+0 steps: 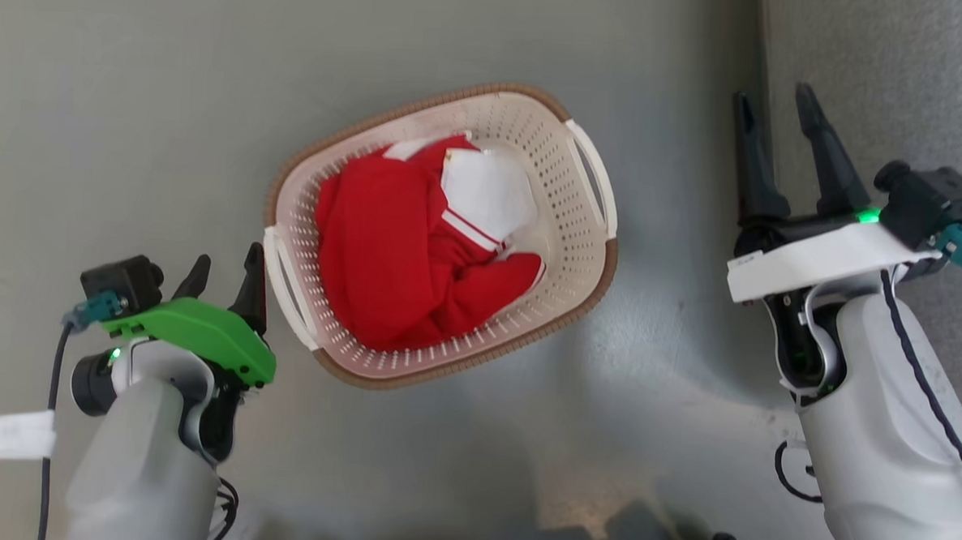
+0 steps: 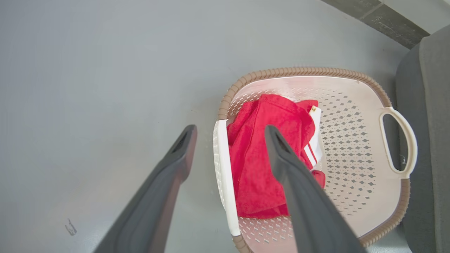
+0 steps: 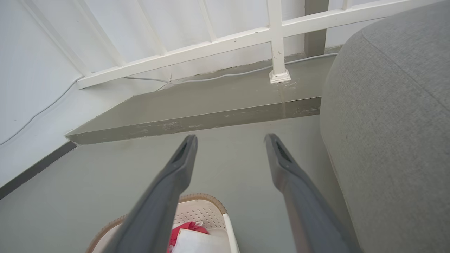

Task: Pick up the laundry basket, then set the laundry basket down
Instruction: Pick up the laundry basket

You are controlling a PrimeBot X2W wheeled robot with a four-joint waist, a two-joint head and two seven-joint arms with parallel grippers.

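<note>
The laundry basket (image 1: 563,249) sits tilted on the grey floor, cream perforated plastic with a brown rim and red and white clothes inside. My left gripper (image 1: 223,271) is open right beside the basket's near white handle (image 1: 285,290), one finger on each side of that handle (image 2: 224,175) in the left wrist view, gripping nothing. My right gripper (image 1: 776,112) is open to the right of the basket, well apart from its far handle (image 1: 595,177). In the right wrist view a corner of the basket (image 3: 204,212) lies below my open gripper (image 3: 230,140).
A grey sofa (image 1: 903,94) fills the right side, close to my right arm (image 3: 393,123). A raised floor step (image 3: 197,117) and a white railing (image 3: 246,37) stand ahead. A white label strip (image 1: 3,432) lies at the lower left.
</note>
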